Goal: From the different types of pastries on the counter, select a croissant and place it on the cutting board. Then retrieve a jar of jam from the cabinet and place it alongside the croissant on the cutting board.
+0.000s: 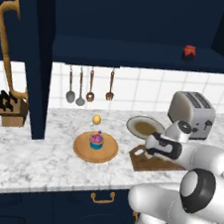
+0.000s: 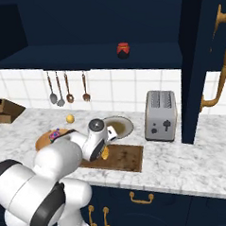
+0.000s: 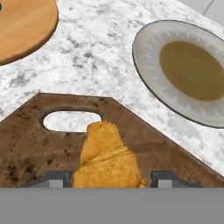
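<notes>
The golden croissant (image 3: pixel 107 162) sits between my gripper's (image 3: pixel 109 180) two fingertips, low over the dark brown cutting board (image 3: pixel 26 148) near its handle hole. From the right base the croissant (image 2: pixel 104 153) hangs under the hand, at the left end of the board (image 2: pixel 124 157). The left base view shows the hand over the board (image 1: pixel 149 164). On the shelf of the navy cabinet (image 1: pixel 132 51) stands the red jar of jam (image 1: pixel 190 52) (image 2: pixel 123 50). The pink cupcake (image 1: pixel 96 140) rests on the light-wood plate (image 1: pixel 81 150); the yellow bun (image 1: pixel 96 119) lies on the counter (image 1: pixel 28 158).
A grey plate (image 3: pixel 144 57) (image 1: pixel 132 122) with a brown centre lies just behind the board. The toaster (image 1: pixel 191 113) stands to the right, a knife block (image 1: pixel 9 108) at far left, and utensils (image 1: pixel 90 86) hang on the tiled wall.
</notes>
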